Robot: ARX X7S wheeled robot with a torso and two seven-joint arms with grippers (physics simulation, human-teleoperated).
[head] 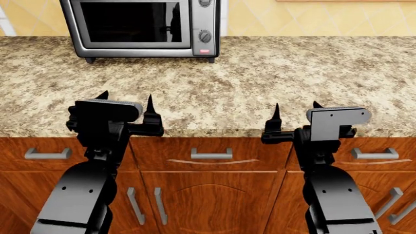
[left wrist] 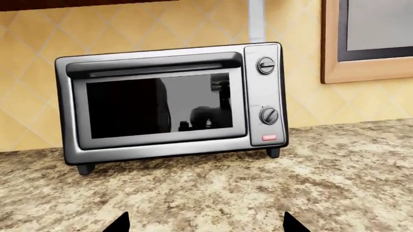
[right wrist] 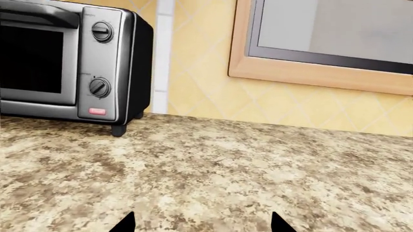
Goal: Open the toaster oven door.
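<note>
The silver-grey toaster oven [head: 211, 19] stands at the back left of the granite counter, also seen in the left wrist view [left wrist: 264, 96] and partly in the right wrist view [right wrist: 106, 72]. Its door [left wrist: 158, 104] with dark glass is shut, the bar handle [left wrist: 154, 65] across its top. My left gripper [head: 125, 103] is open and empty over the counter's front edge, well short of the oven. My right gripper [head: 294, 109] is open and empty over the front edge to the right.
The granite counter [head: 273, 78] runs wide in front of a yellow tiled wall. A wood-framed window [right wrist: 322, 43] sits on the wall right of the oven. Brown cabinet doors and drawers with metal handles [head: 211, 155] lie below the counter.
</note>
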